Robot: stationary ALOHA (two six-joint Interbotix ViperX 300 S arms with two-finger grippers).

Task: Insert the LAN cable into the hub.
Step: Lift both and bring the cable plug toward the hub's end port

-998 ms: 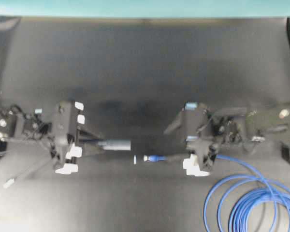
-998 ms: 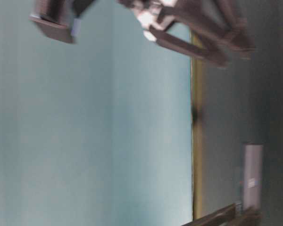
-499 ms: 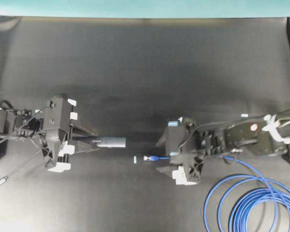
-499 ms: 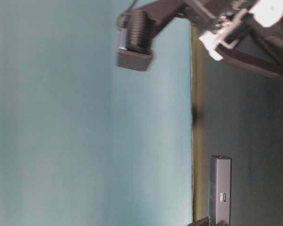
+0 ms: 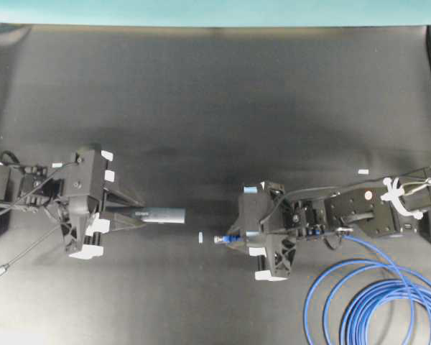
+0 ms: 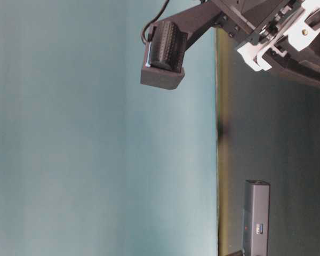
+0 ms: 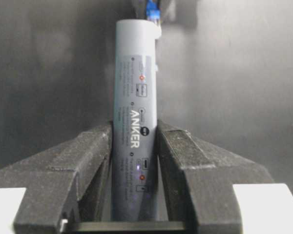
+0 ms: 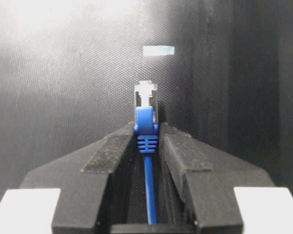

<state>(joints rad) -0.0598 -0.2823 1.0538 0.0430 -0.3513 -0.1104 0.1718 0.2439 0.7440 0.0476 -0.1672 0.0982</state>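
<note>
The hub (image 5: 163, 214), a slim silvery-grey bar, lies level with its free end pointing right. My left gripper (image 5: 129, 215) is shut on its left part. In the left wrist view the jaws (image 7: 135, 129) press both sides of the hub (image 7: 135, 73). The LAN cable's plug (image 5: 221, 238) points left, a short way right of and below the hub's end. My right gripper (image 5: 238, 238) is shut on its blue boot. In the right wrist view the gripper (image 8: 146, 132) holds the boot and the clear plug (image 8: 146, 96) sticks out ahead. The plug also shows in the left wrist view (image 7: 153, 9).
The blue cable's loops (image 5: 377, 302) lie at the front right. The hub's thin grey lead (image 5: 29, 251) trails to the front left. A small pale tape mark (image 5: 200, 237) sits just left of the plug, and another (image 5: 363, 171) at the right. The hub (image 6: 256, 218) shows in the table-level view.
My right gripper has moved left along the cable and closed on the plug's boot. My left gripper, with the hub, has shifted slightly left.
</note>
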